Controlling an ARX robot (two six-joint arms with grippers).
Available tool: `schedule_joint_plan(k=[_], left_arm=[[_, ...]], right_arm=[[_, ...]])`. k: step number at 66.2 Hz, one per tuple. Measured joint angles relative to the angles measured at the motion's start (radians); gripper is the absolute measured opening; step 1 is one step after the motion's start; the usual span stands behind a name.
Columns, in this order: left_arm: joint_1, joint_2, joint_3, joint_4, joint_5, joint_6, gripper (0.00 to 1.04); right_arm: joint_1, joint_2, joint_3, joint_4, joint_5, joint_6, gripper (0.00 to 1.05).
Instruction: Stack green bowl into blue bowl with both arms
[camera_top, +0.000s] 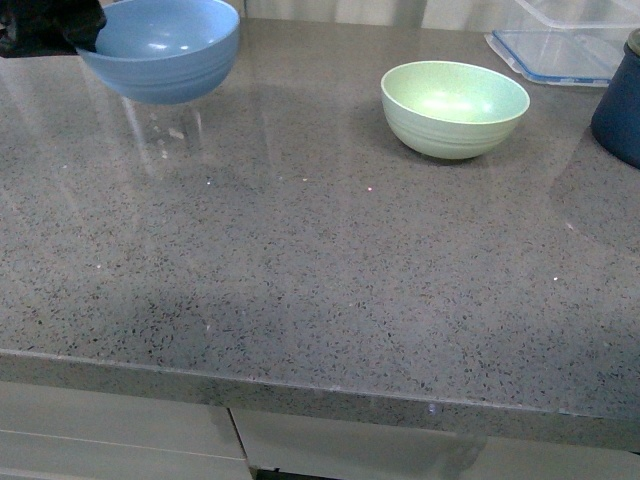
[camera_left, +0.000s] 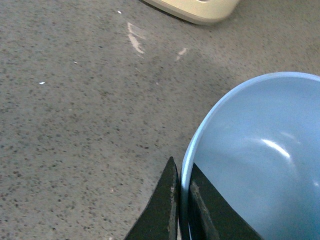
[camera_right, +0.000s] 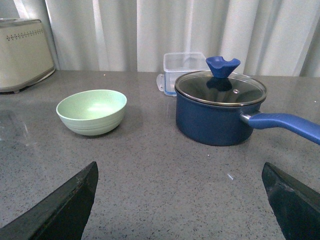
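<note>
Left wrist view gives me the clearest read: my left tool is pinching the rim of the blue bowl, with one finger outside the wall and one inside. In the front view that bowl is at the far left and looks raised a little off the table, though I can't be sure. The green bowl stands upright on the table, well apart from the blue one and to its right, empty and untouched. My right tool is spread wide and holds nothing. It faces the green bowl without being near it, and the navy pot stands off to one side of that bowl. I judge the task barely begun: one bowl is gripped, the green one is not yet picked up, and nothing is stacked.
</note>
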Motion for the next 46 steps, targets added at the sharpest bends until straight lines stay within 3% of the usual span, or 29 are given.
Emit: schedule_joint_plan(k=[46], left_arm=[[-0.137, 0.236, 0.212, -0.039, -0.030, -0.003, 0.04]], right_arm=[[0.000, 0.000, 0.000, 0.000, 0.000, 0.000, 0.95]])
